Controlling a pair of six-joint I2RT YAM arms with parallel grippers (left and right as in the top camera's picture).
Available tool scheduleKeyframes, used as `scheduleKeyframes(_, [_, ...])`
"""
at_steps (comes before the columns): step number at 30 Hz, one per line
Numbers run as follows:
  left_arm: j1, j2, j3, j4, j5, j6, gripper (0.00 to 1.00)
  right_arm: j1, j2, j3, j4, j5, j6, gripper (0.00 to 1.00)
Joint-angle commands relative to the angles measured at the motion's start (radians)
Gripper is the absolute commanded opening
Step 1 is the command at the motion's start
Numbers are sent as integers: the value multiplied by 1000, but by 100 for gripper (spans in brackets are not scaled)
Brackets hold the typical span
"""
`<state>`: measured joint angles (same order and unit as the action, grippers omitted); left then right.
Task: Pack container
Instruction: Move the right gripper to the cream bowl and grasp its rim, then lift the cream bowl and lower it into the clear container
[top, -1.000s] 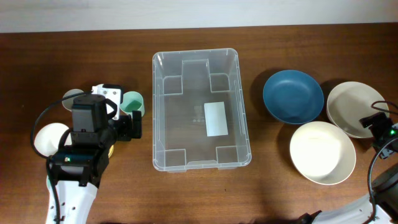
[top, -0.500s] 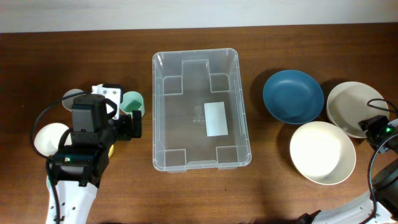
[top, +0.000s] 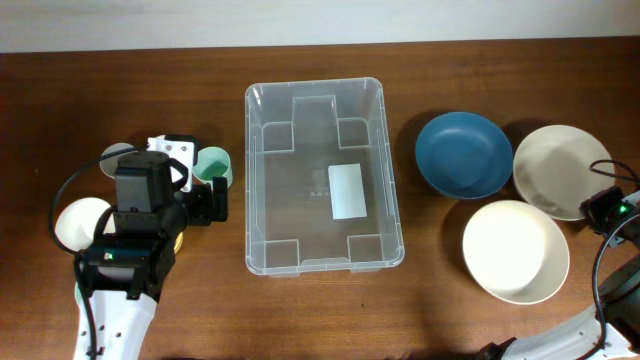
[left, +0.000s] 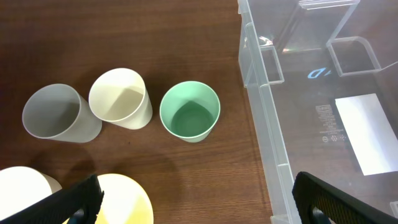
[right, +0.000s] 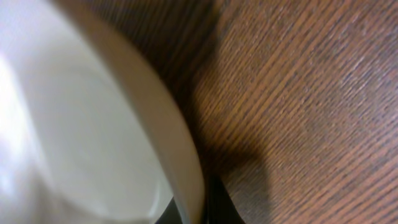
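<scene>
The container (top: 323, 175), a clear plastic bin with a white label in its base, stands at the table's middle; its left wall shows in the left wrist view (left: 267, 118). My right gripper (top: 600, 208) is at the far right, shut on the rim of a beige bowl (top: 556, 170). The right wrist view shows that rim (right: 155, 124) pinched between the black fingers of the right gripper (right: 199, 208). My left gripper (left: 199, 205) hangs open left of the container, over bare wood beside a yellow cup (left: 121, 202), holding nothing.
A blue bowl (top: 463, 153) and a white bowl (top: 515, 250) lie next to the beige one. Near the left gripper (top: 188, 213) stand a green cup (left: 189, 111), a cream cup (left: 120, 98), a grey cup (left: 59, 114) and a white cup (top: 80, 222).
My right gripper closed on the beige bowl's rim. That bowl shifted left, and the blue and white bowls slid a little left with it. The left arm stayed still.
</scene>
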<state>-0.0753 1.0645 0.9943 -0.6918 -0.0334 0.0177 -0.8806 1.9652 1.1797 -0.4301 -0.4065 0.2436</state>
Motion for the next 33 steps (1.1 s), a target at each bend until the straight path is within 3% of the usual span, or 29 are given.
scheduleKeyframes(1, [6, 2, 21, 4, 11, -6, 100, 10, 14, -7, 0, -9, 32, 4])
scheduleKeyframes(11, [6, 2, 21, 12, 11, -6, 100, 10, -167, 69, -27, -110, 55, 4])
scheduleKeyframes(17, [6, 2, 21, 11, 11, -6, 100, 92, -373, 195, -201, -164, -2, 4])
scheduleKeyframes(24, [6, 2, 21, 10, 11, -6, 100, 423, -485, 429, -442, -147, -106, 4])
scheduleKeyframes(29, [8, 1, 21, 2, 10, -11, 100, 756, -483, 526, -510, 60, -109, 3])
scheduleKeyframes(33, [94, 0, 23, -29, 10, -127, 100, 991, -441, 526, -501, 233, -109, 4])
